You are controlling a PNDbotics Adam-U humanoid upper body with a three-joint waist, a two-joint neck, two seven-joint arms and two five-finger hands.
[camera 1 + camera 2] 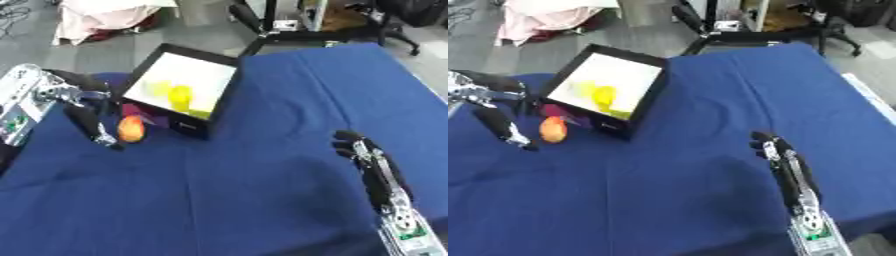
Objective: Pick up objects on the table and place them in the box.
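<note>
Fingers of the left hand (87, 117) hang straight and released, tips down just beside the orange fruit (131, 129), which lies on the blue table (262, 190) against the box (208, 112) front. It looks light, smooth, round; best cupped from both sides. The right hand (372, 167) rests open near the lower right.

L robot hand (87, 120) fingers straight, pointing down just beside orange fruit (131, 129) on blue table (262, 190), box (179, 90) w/ yellow items behind; R robot hand (372, 165) idle lower right.
</note>
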